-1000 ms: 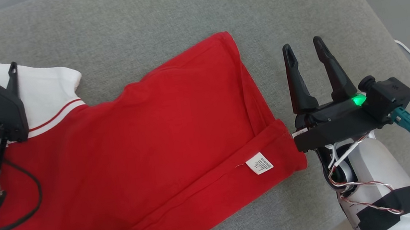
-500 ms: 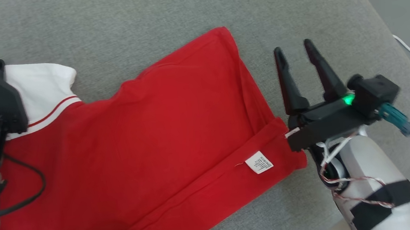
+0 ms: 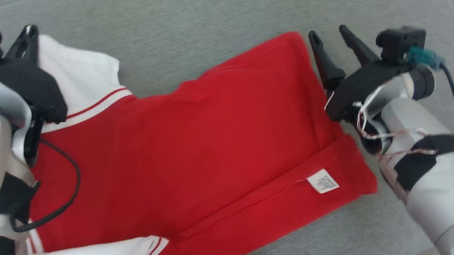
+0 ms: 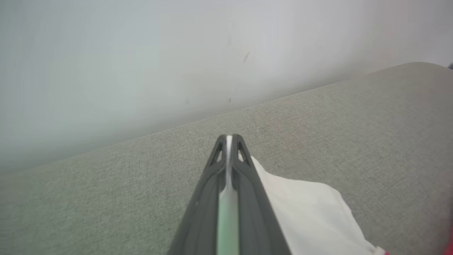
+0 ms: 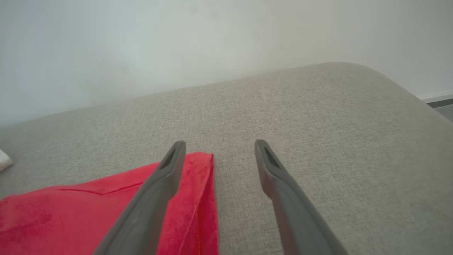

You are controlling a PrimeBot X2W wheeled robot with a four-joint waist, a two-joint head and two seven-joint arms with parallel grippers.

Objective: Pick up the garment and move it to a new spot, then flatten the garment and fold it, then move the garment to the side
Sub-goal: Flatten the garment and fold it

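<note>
Change: over the last second the left tool (image 3: 28,33) has gone from wide open to fully closed. The head camera has also shifted, so the scene's drift is not the garment's.
Left tool: fingers pressed together on the white sleeve (image 3: 82,80). The left wrist view shows a thin pale strip between them, which looks like pinched sleeve cloth.
Right tool (image 3: 327,31): fingers spread wide, holding nothing.
Garment (image 3: 194,140): red, lying mostly flat on the grey cushion (image 3: 196,14), with the sleeves toward its left edge and the hem toward its right edge. The care label (image 3: 323,181) faces up near the hem.
Garment relative to right tool: the tool straddles the hem's far corner, one finger over red cloth and the other over bare cushion.
Meaning: one corner appears secured. The hem corner probably still needs gripping before the garment can be flattened or folded.
</note>
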